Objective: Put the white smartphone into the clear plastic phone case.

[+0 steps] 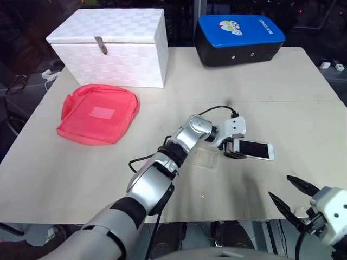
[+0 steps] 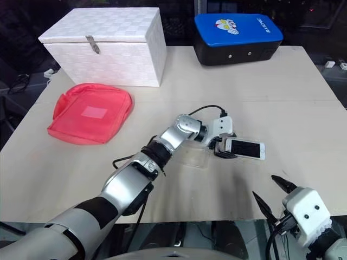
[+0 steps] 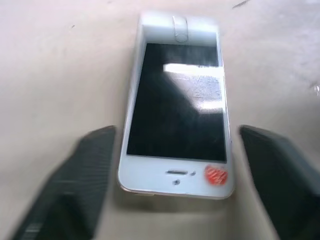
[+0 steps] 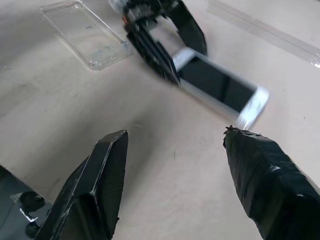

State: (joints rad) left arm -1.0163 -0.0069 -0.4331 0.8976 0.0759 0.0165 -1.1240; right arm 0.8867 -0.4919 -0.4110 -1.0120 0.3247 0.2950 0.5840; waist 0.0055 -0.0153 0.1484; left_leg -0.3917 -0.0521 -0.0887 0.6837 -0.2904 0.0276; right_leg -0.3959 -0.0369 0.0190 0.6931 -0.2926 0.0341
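On the counter, from where I stand: largest things first.
Counter [image 1: 282, 97]: pale beige top, scuffed, with a faint seam running across it behind the arm; dark room beyond its far edge, cables and small white bits lying off its two sides.
White box [image 1: 111, 46]: woven-look lidded chest with a metal clasp, at the far left.
Blue case [image 1: 238, 38]: padded, blue top with a cartoon print, black sides, at the far middle, well apart from the box.
Red pouch [image 1: 97, 112]: flat mesh bag with a pale patch at its centre, lying in front of the box.
Left gripper [image 1: 234, 150]: reaches across to the middle of the counter; its jaws stand wide, one black finger on each side of the phone's near end, with clear gaps, gripping nothing.
Right gripper [image 2: 274, 197]: hangs over the near right edge of the counter, jaws spread apart and empty.
White smartphone [image 1: 255, 150]: lies flat, screen up, black glass with glare, white borders, rounded corners, a small red sticker by the earpiece end.
Clear plastic phone case [image 4: 85, 32]: transparent shallow shell, open side up, flat on the counter just beside the left wrist, near the phone but not touching it.
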